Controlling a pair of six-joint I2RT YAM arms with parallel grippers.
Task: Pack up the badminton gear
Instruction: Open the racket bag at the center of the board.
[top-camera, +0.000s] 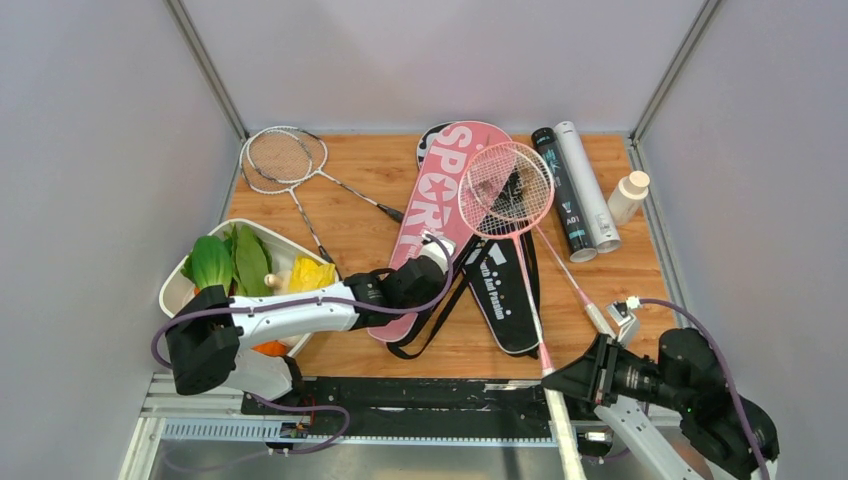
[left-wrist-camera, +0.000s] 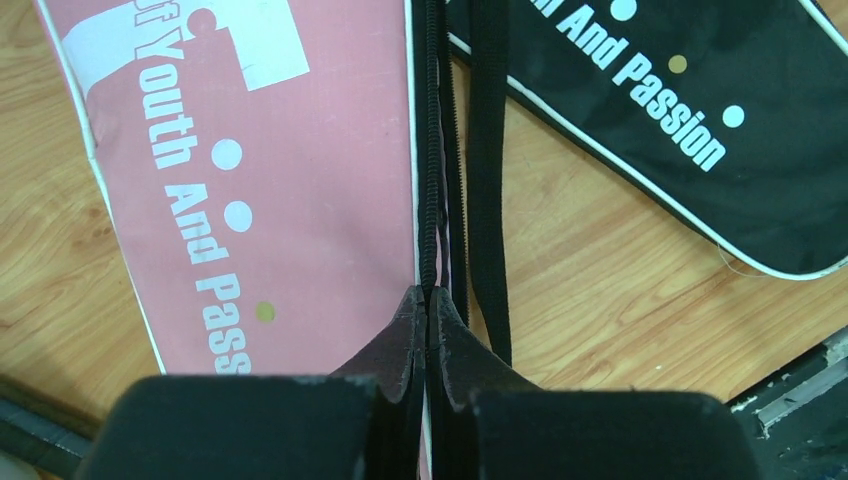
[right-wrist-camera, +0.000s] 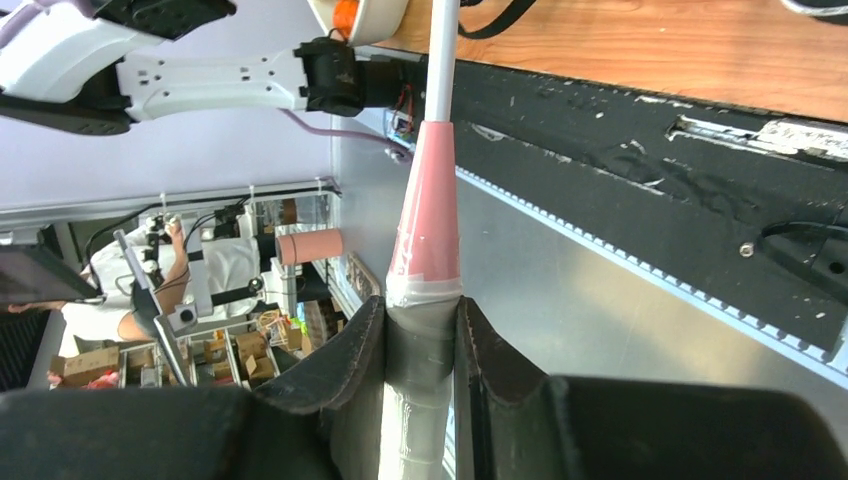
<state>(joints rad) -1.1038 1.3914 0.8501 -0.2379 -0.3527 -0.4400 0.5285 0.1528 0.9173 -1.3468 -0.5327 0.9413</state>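
Note:
My left gripper (top-camera: 436, 252) (left-wrist-camera: 428, 305) is shut on the black zipper edge of the pink "SPORT" racket bag (top-camera: 440, 200) (left-wrist-camera: 300, 180), which lies flat mid-table. A black racket bag (top-camera: 502, 290) (left-wrist-camera: 700, 80) lies just to its right, with black straps (left-wrist-camera: 488, 200) between them. My right gripper (top-camera: 558, 384) (right-wrist-camera: 422, 322) is shut on the taped handle of a pink racket (top-camera: 506, 190) (right-wrist-camera: 428, 220), whose head rests over both bags. Under it lies another pink racket (top-camera: 580, 290). Two silver rackets (top-camera: 283, 158) lie at the back left. A black tube (top-camera: 563, 195) and a white tube (top-camera: 588, 185) lie at the back right.
A white tray (top-camera: 170, 288) of vegetables stands at the left beside my left arm. A small white bottle with a tan cap (top-camera: 628, 197) stands by the right wall. A black rail (top-camera: 430, 395) runs along the table's near edge.

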